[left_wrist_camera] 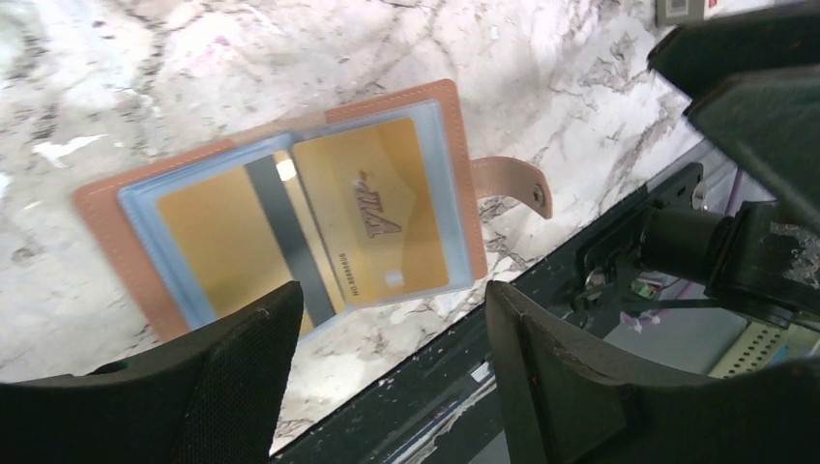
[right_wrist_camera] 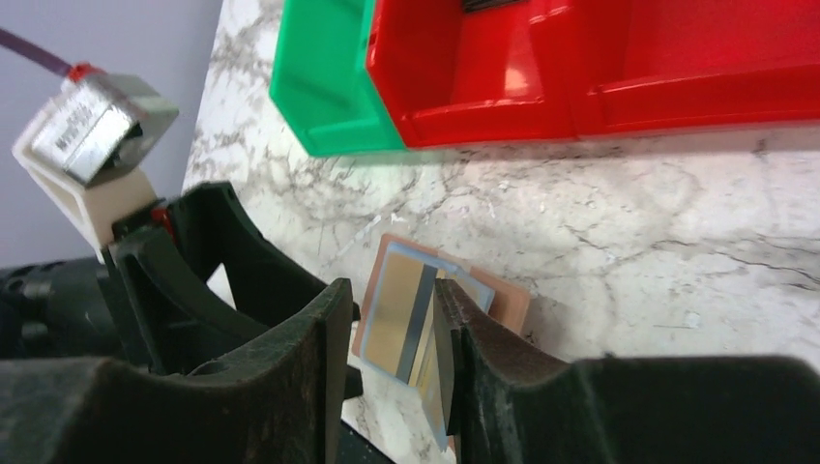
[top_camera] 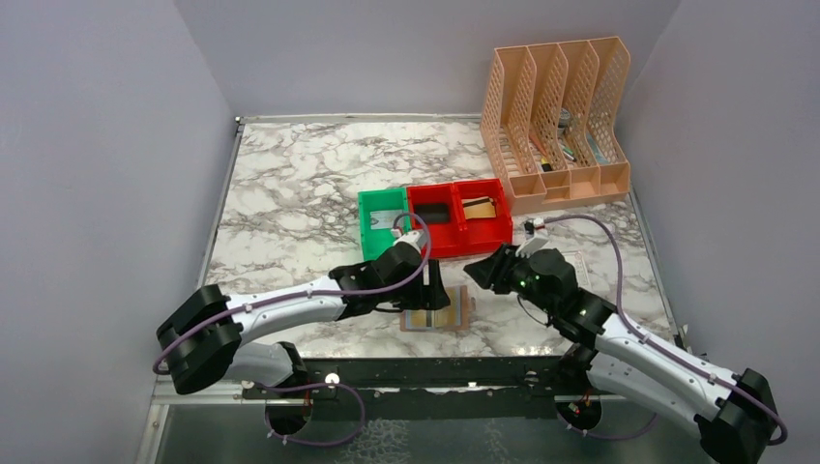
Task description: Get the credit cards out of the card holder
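L gripper [left_wrist_camera: 392, 309] gapes wide, empty; just past its tips the card holder [left_wrist_camera: 135, 208] lies open, gold credit cards [left_wrist_camera: 372, 217] pocketed. R gripper [right_wrist_camera: 395, 309], barely apart, empty, hangs alongside. We'd pin leather w/ L, pinch one card edge.

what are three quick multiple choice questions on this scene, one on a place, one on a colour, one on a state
1. Where does the card holder lie?
A. in a green bin
B. on the table, near its front edge
C. in a peach rack

2. What colour are the cards showing in it?
A. gold
B. red
C. white

3. How is the left gripper?
A. shut on a card
B. open over the holder, holding nothing
C. shut on the strap

Answers:
1 B, it lies flat on the marble by the near edge.
2 A, both cards behind the clear sleeves are gold.
3 B, its fingers stand wide apart with nothing between them.
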You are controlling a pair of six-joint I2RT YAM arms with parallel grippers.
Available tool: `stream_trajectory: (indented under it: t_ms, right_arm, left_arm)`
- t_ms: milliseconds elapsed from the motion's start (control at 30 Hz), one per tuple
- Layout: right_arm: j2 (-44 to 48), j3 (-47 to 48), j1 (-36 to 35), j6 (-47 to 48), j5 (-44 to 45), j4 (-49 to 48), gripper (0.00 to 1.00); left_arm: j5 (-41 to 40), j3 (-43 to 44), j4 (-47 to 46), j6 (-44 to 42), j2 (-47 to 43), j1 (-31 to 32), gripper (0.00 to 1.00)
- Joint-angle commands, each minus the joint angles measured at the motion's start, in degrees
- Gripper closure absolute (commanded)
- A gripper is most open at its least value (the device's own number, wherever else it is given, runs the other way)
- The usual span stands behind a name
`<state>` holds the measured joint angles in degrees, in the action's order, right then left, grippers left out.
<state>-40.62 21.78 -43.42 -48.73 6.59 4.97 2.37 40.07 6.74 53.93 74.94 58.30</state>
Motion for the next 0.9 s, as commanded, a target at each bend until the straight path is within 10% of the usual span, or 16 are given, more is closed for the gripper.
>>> stream_trajectory:
  t_ms: [0, 567, 867]
  right_arm:
    - [-4.70, 1.10, -0.09, 2.39, -10.48, -5.08, 0.66]
    - [-24.84, 0.67, -1.22, -4.21, -25.65, -16.58, 0.83]
    - [-27.00, -4.68, -2.28, -9.06, -10.59, -5.05, 0.96]
  left_arm:
    - [-5.80, -2.09, 4.16, 1.94, -3.76, -1.25, 0.30]
    - [-10.83, -12.00, 11.02, 3.58, -25.81, -4.19, 0.01]
    - [-6.51, -12.18, 5.10, -2.11, -27.02, -4.68, 0.01]
